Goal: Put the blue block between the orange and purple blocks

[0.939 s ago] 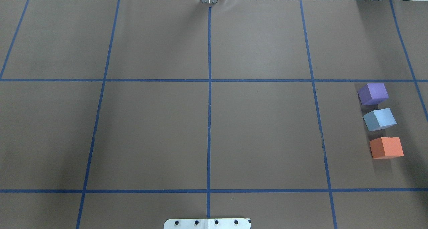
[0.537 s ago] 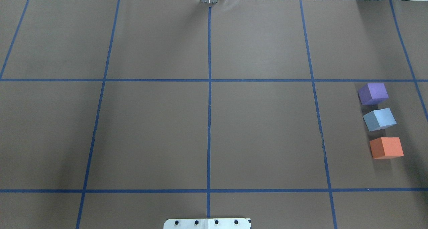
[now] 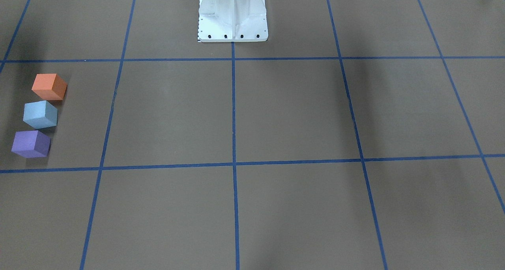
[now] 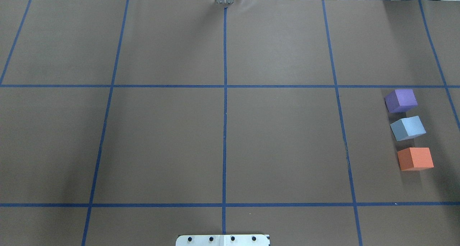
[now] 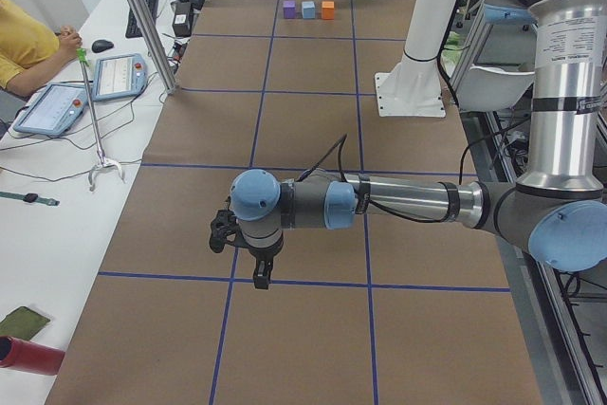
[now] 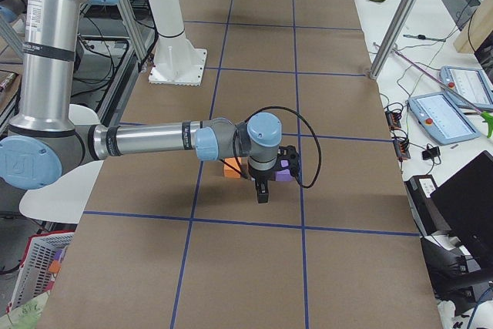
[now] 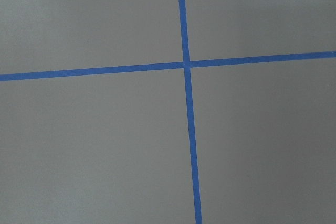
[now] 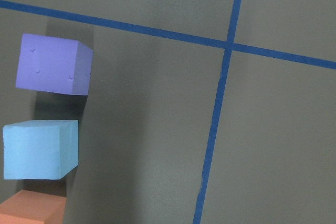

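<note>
While I watch from the remote station, I count three blocks on the brown table (image 4: 280, 142): one purple block (image 4: 401, 100), one blue block (image 4: 408, 128) and one orange block (image 4: 415, 158). They stand in a single short row near the table's end on the robot's right. The blue block sits between the other two, just beside each, with a narrow gap on either side, and it is turned slightly out of line with its neighbours. I also count two arms, each seen only from the side cameras.

Against the overhead pictures from a moment ago, I find nothing changed: all three blocks lie in the same spots, at the same angles.

From the camera at the robot's right, the right gripper (image 6: 262, 190) hangs over the table right by the row. The orange and purple blocks peek out on either side of its wrist, and the blue block is hidden behind it. Its wrist camera shows the three blocks along the left edge of its view. The left gripper (image 5: 258, 267) hangs above a tape crossing, well apart from the blocks at the table's other end. I cannot tell whether either claw is spread or closed.
</note>
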Robot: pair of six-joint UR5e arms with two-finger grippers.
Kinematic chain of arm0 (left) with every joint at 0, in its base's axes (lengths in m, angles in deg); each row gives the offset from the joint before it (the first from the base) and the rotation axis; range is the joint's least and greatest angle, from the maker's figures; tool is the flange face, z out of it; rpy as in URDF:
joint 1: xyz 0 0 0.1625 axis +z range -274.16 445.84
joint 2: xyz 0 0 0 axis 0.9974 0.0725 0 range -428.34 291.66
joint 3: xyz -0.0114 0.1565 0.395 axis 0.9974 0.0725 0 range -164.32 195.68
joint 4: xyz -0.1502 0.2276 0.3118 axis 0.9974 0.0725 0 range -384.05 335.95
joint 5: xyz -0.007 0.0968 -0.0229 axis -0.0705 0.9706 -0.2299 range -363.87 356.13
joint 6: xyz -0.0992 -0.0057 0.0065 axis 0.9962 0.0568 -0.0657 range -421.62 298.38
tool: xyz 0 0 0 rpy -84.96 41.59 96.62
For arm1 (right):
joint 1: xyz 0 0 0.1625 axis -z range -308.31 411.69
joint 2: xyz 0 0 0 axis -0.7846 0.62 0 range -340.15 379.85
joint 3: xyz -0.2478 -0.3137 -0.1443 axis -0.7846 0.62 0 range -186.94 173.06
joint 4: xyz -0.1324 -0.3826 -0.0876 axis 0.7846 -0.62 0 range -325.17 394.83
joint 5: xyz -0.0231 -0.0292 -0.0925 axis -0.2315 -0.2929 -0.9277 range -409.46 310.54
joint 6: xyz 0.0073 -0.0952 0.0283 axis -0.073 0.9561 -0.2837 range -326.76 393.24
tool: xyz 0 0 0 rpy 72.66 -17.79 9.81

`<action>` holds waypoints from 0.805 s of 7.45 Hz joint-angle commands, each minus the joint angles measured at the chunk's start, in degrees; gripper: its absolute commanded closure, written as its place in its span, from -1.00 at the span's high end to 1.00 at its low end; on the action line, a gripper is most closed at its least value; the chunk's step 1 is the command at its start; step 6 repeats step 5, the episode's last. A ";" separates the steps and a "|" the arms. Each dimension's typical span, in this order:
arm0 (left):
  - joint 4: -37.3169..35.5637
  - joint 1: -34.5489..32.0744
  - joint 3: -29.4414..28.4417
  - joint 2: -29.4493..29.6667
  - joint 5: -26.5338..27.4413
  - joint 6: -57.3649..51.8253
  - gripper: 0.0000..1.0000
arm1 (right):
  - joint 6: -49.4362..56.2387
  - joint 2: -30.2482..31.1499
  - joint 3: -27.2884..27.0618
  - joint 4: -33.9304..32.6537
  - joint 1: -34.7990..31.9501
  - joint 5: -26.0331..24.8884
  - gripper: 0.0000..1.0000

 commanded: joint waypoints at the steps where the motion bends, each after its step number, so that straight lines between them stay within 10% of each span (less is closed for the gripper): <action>1: 0.13 0.00 0.00 0.33 -0.10 -0.02 1.00 | 0.01 -0.01 0.08 -0.01 -0.15 0.62 1.00; 6: 2.92 0.00 0.44 -0.46 -0.45 -0.19 1.00 | 0.01 -0.10 -0.18 0.60 -0.06 0.53 1.00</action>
